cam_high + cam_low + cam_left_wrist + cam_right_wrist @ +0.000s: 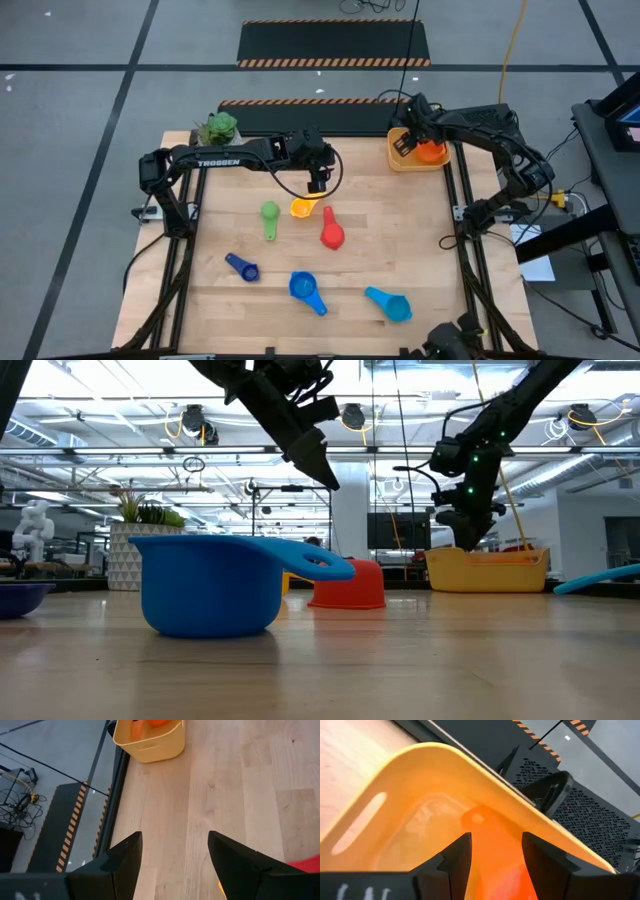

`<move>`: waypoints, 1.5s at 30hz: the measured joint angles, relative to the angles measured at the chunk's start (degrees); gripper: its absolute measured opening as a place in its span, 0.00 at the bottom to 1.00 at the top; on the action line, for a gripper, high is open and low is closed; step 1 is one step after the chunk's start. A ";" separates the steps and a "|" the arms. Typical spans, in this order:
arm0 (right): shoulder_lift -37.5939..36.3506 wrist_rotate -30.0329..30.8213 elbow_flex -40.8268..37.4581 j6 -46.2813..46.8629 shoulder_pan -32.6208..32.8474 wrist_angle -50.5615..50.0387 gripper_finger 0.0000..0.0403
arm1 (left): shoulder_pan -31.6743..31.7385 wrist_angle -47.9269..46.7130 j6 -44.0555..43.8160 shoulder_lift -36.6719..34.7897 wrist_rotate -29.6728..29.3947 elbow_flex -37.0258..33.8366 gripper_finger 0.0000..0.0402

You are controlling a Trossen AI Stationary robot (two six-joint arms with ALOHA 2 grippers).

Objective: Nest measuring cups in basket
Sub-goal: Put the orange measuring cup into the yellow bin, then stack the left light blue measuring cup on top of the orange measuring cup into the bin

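Note:
The yellow-orange basket (398,160) stands at the table's far right corner with the orange cup (432,152) inside it. My right gripper (405,143) reaches down into the basket, open, with a finger on each side of the cup's handle (487,832). My left gripper (318,182) hangs open above the table, just beyond the yellow cup (302,208). The green (270,215), red (332,232), dark blue (241,267), blue (305,290) and light blue (390,303) cups lie apart on the wood, untouched. My right gripper comes slanting down from the table's right side, its fingers (457,857) lying along the orange cup's handle (480,820), one on each side. The cup sits in the basket. Whether the fingers touch the handle, I cannot tell.
A white pot with a green plant (217,127) stands at the table's far left corner. Bare wood lies between the left gripper and the basket (150,742). In the low view the blue cup (210,585) is nearest, the red one (350,585) behind it.

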 joint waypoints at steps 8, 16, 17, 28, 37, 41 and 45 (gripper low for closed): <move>-2.01 1.26 -0.02 1.77 3.67 -0.36 0.41 | 0.00 -0.15 0.02 0.00 -0.01 0.00 0.57; -7.06 6.40 -0.04 8.36 9.08 -6.10 0.41 | -0.04 -1.01 0.00 0.00 0.00 0.00 0.57; -7.99 6.40 -0.04 9.43 10.39 -7.09 0.41 | -0.04 -1.60 0.02 0.00 -0.02 0.00 0.57; -23.45 6.33 -7.51 18.00 31.99 -6.29 0.41 | -3.26 -19.72 -5.22 -8.71 0.16 -0.01 0.57; -30.00 4.66 -17.51 18.97 49.02 1.50 0.41 | -13.22 -21.43 -9.49 -9.97 0.24 -1.20 0.57; -30.12 4.81 -17.94 17.90 53.04 2.08 0.41 | -20.46 -22.09 -10.01 -9.97 0.27 -3.99 0.57; -30.08 4.93 -17.94 17.57 55.08 4.61 0.41 | -27.04 -22.02 -11.06 -9.96 0.27 -6.50 0.57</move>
